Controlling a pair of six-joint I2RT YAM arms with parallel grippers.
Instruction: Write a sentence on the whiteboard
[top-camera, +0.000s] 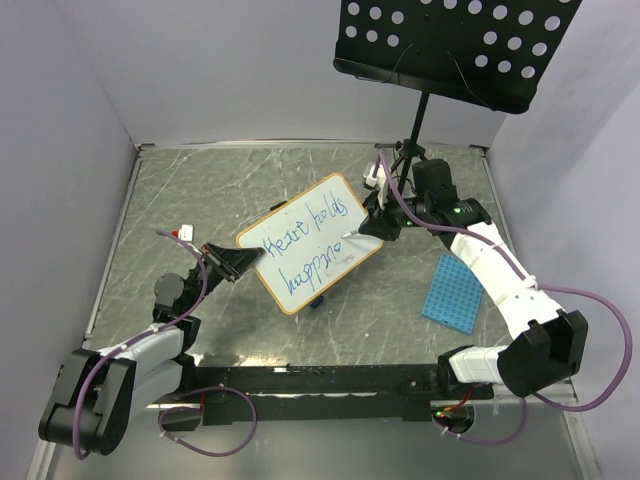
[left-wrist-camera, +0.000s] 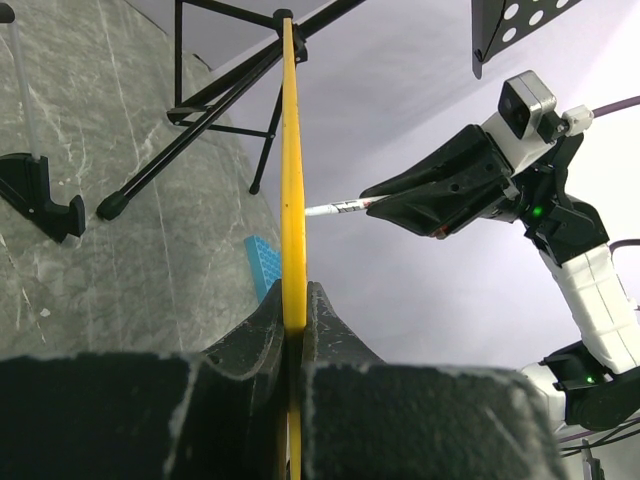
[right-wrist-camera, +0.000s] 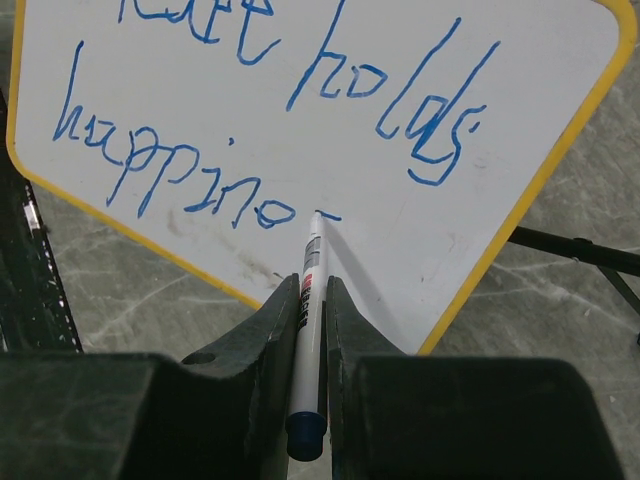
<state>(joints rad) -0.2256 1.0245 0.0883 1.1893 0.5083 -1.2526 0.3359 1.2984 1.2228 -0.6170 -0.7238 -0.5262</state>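
Whiteboard (top-camera: 312, 243) edge tight between left jaws

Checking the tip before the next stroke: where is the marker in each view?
Top external: marker near the whiteboard's right edge.
Left wrist: marker at centre, pointing at the edge-on whiteboard.
Right wrist: marker bottom centre, between the jaws, tip at the whiteboard.
Shared landmark: the whiteboard's yellow frame.

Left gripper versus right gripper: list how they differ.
The left gripper clamps the whiteboard by its yellow frame; the right gripper pinches a marker. The left gripper sits at the board's side; the right gripper faces its written surface, marker tip at the sentence. Both are shut.
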